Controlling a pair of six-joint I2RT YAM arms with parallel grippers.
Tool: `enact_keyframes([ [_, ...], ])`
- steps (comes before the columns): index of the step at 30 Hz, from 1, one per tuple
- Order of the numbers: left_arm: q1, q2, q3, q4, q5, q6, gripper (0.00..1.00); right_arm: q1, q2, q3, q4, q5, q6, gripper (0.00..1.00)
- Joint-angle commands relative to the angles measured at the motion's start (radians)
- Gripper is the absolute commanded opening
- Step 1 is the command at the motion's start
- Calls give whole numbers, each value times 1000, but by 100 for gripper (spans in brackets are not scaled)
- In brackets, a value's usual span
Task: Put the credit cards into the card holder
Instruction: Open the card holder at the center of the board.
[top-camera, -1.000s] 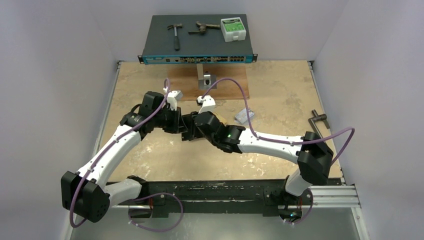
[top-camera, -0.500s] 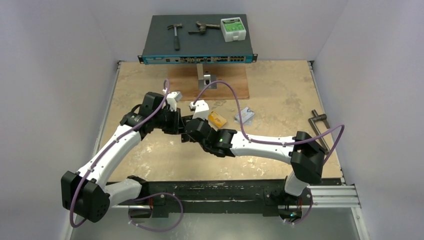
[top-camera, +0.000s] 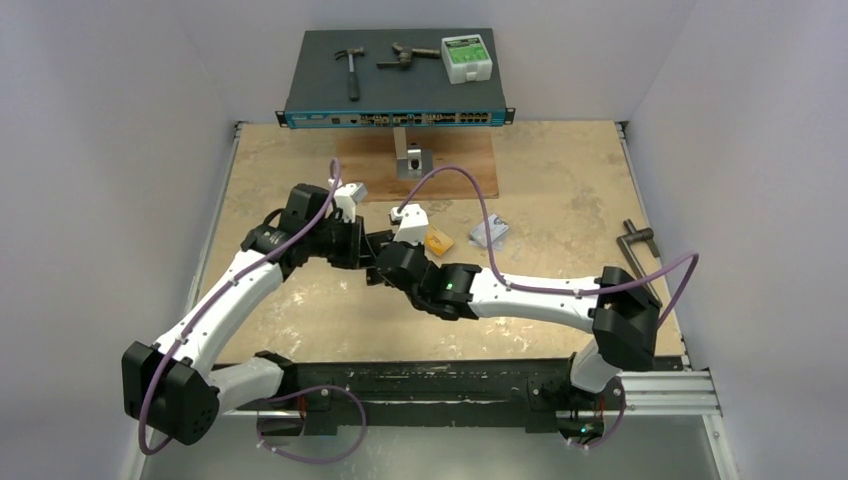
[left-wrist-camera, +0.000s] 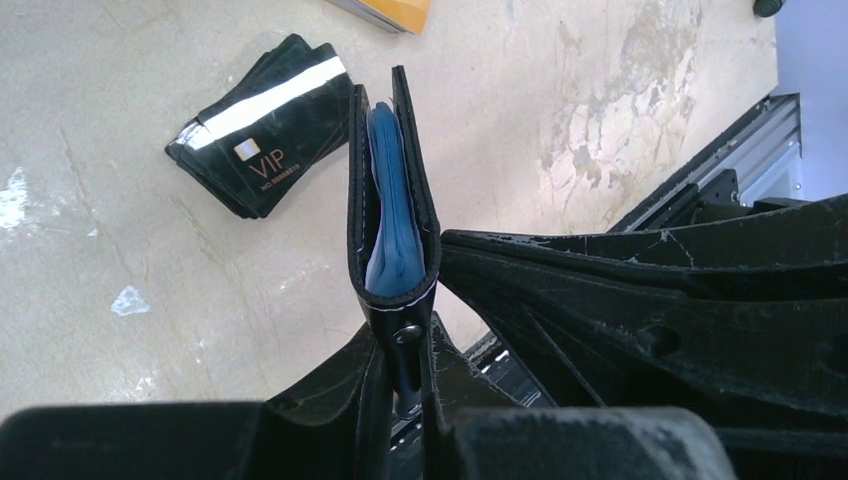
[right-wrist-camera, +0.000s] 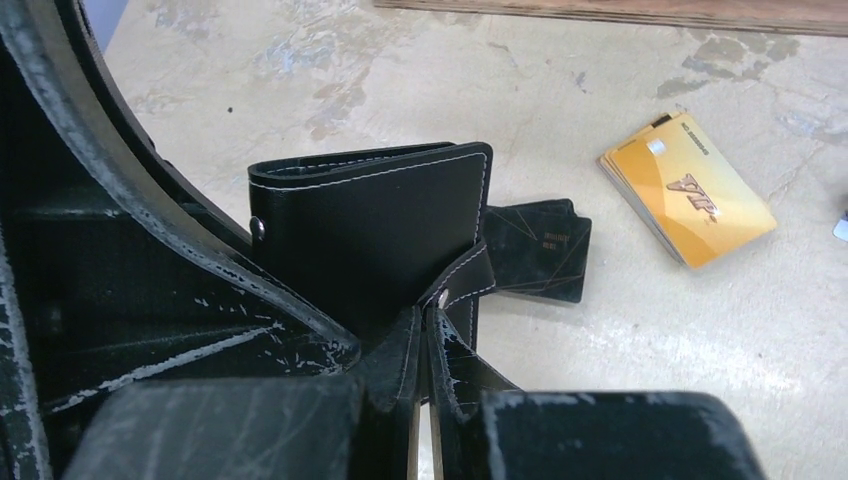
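Now left gripper (left-wrist-camera: 400, 375) clamped on card holder (left-wrist-camera: 390, 200), right gripper (right-wrist-camera: 425, 345) pinched shut on its snap tab (right-wrist-camera: 465, 280); hard pull may yank holder free.

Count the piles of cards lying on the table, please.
3: a gold pile right of the wallet, a black pile beside it, a silver pile farther right. Others may hide inside the wallet.

- Black card holder (right-wrist-camera: 370, 230), white-stitched, upright on edge, folded nearly shut, blue showing inside; snap tab (right-wrist-camera: 462, 280) pulled out sideways.
- Small stack of gold-orange credit cards (right-wrist-camera: 690, 190), flat, near it.
- Black striped "VIP" cards (left-wrist-camera: 265, 125), fanned flat just beside it.
- Silver-grey cards (top-camera: 490, 232), flat, beyond the gold stack.
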Motion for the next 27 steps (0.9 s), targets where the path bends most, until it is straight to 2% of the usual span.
enact_keyframes([
  [1, -7, -51, 43, 5, 70, -18, 0, -29, -52, -87, -113, 141, 18, 0],
  [13, -8, -59, 23, -14, 73, -11, 0, -81, -193, -221, -135, 161, 64, 0],
  [17, -8, -57, 26, -14, 77, -5, 0, -83, -268, -284, -100, 68, 42, 2],
  [18, -9, -57, 28, -14, 78, -4, 0, -83, -302, -305, -64, 27, 14, 24],
  [19, -7, -56, 32, -13, 82, -2, 0, -83, -342, -330, -17, -25, -15, 41],
  [21, -9, -53, 36, -11, 100, 5, 0, -83, -416, -374, 81, -109, -60, 64],
  [23, -9, -54, 37, -7, 113, 17, 0, -85, -457, -380, 139, -188, -103, 74],
  [27, -11, -58, 27, -4, 137, 56, 0, -85, -435, -318, 180, -294, -130, 78],
])
